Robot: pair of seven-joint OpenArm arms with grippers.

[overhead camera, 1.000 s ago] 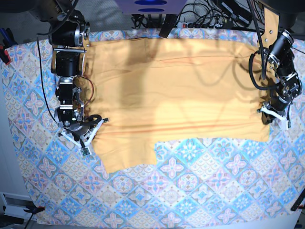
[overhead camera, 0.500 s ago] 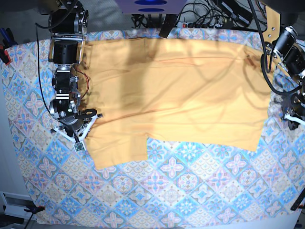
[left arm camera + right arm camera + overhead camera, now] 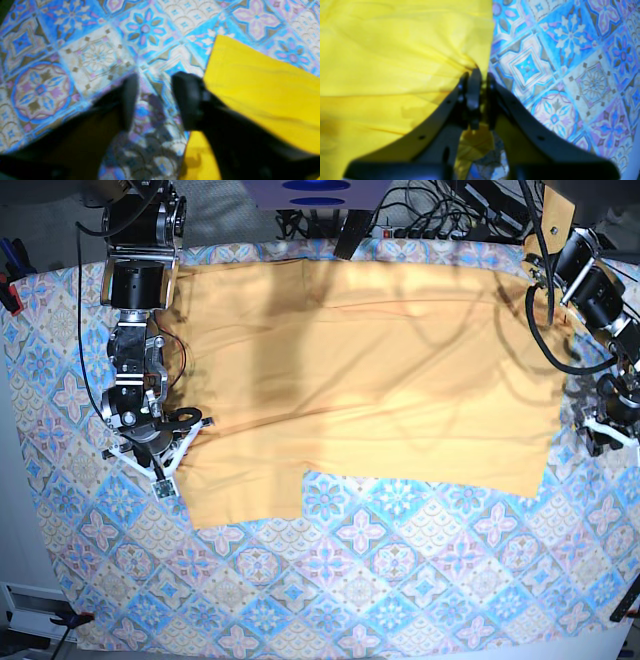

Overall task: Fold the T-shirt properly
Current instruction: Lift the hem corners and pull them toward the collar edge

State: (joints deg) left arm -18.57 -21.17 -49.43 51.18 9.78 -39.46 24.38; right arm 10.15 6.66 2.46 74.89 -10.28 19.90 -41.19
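mustard t-shirt (image 3: 360, 370) spread flat on patterned tablecloth (image 3: 400, 580). right tool (image 3: 480, 75) clamped on the shirt's side edge, pinning it taut. left tool (image 3: 155, 97) apart, empty, just beside the opposite edge.

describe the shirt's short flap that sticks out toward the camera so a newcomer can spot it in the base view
Start from the blue-and-pink diamond-patterned tablecloth covering the table; the large plain mustard-yellow fabric T-shirt lies spread across its far half. Follow the shirt's near edge to the view's left: the flap is the rectangular tab there, the only part jutting past that edge, beside the pincer shut on the shirt.
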